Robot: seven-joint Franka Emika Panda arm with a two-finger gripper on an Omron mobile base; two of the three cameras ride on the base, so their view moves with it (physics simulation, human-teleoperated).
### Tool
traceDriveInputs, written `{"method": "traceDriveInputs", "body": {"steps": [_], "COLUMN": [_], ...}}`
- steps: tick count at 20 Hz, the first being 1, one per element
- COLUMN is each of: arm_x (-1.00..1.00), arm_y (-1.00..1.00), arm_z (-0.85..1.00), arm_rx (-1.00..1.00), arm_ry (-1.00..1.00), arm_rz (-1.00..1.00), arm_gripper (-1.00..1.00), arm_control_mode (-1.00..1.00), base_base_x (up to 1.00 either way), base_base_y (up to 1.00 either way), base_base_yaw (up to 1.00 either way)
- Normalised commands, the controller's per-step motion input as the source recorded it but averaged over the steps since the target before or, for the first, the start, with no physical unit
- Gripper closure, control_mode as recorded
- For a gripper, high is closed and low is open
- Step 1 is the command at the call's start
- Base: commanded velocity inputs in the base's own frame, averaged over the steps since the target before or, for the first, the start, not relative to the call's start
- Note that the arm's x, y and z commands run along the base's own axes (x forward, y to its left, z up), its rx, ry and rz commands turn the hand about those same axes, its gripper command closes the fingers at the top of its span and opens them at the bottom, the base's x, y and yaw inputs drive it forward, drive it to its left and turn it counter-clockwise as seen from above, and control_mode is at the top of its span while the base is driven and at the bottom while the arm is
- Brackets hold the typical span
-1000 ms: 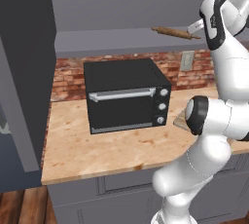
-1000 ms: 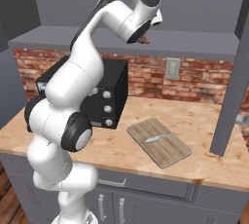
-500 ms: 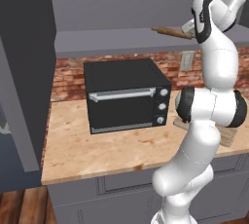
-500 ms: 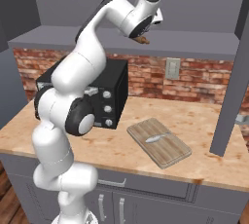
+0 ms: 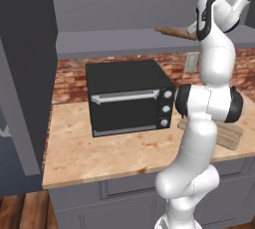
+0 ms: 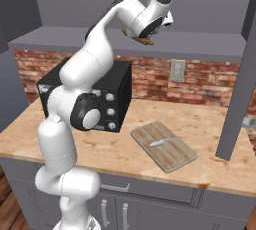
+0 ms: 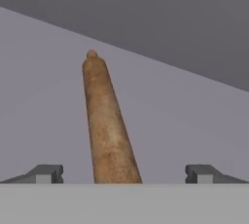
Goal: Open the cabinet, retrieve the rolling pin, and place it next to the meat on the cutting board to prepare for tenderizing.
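Since the earlier pictures the arm has straightened: its elbow has swung up and the hand has pushed deeper into the open cabinet (image 5: 149, 9), while toaster oven, board and counter have kept their places. The rolling pin (image 7: 106, 125) lies on the cabinet's floor shelf, seen from the left base camera as a brown rod (image 5: 175, 33) at about 1 o'clock above the toaster oven (image 5: 128, 97), and from the right base camera as a dark stub under the hand (image 6: 142, 39). In the hand view the fingers (image 7: 125, 173) stand wide apart, one tip at 8 o'clock and one at 4 o'clock, with the pin running between them toward 12 o'clock, touching neither; nothing is held.

Risks, as judged from this pose:
- The pin lies lengthwise along the hand's line of sight, so the fingers would close across its rounded barrel near the near end; a grip so far from the middle may let the far end droop or swing.
- A round barrel on a smooth shelf may roll aside if one finger arrives first.
- On withdrawal the long pin could knock the shelf edge or the open cabinet door (image 6: 241, 74).
- The cutting board (image 6: 164, 145) at 5 o'clock on the counter (image 6: 210, 124) already carries a small piece of meat (image 6: 159, 142); a careless set-down could land on it, not beside it.
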Motion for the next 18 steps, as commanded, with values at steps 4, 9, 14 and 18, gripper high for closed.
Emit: {"method": "traceDriveInputs", "body": {"steps": [4,9,14,18], "arm_x": [0.05,0.0,0.0,0.0], "arm_y": [-0.15,-0.01,0.01,0.07], "arm_z": [-0.09,-0.01,-0.03,-0.07], "arm_rx": [0.0,0.0,0.0,0.0], "arm_ry": [0.0,0.0,0.0,0.0], "arm_rz": [0.01,0.05,0.07,0.08], "arm_gripper": [-1.0,-1.0,-1.0,-1.0], "arm_control_mode": [-1.0,-1.0,-1.0,-1.0], "base_base_x": [0.0,0.0,0.0,0.0], "base_base_y": [0.0,0.0,0.0,0.0], "base_base_yaw": [0.0,0.0,0.0,0.0]}}
